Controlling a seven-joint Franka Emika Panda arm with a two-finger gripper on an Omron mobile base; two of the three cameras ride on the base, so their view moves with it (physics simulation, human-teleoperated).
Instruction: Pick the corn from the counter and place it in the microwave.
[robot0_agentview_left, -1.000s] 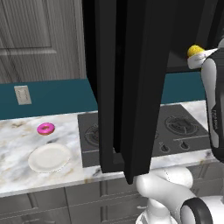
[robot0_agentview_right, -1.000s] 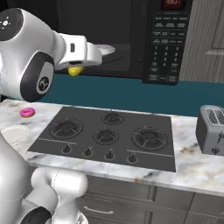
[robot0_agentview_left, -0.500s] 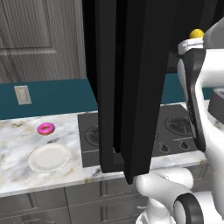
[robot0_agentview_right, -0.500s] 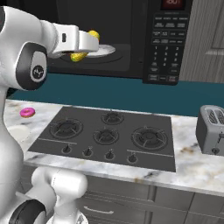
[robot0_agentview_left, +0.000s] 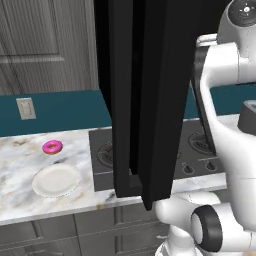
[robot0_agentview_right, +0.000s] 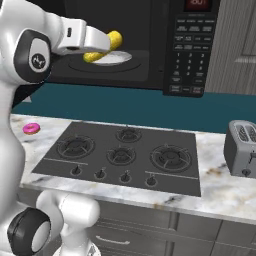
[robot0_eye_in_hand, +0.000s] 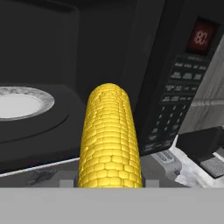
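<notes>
At the microwave (robot0_agentview_right: 165, 45) mouth, one corn (robot0_agentview_right: 102, 46), one gripper (robot0_agentview_right: 100, 42) clamped on it

The microwave (robot0_eye_in_hand: 183, 87) display reads "80".

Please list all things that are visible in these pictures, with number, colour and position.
corn: one, yellow, held at the microwave opening
microwave: one, black, above the stovetop, door open
plate: one, pale, inside the microwave
stovetop: one, dark, set in the counter
counter: one, white marble
donut: one, pink, on the counter
plate: one, white, near the donut
toaster: one, grey, right of the stovetop
pincer: one, shut on the corn
</notes>
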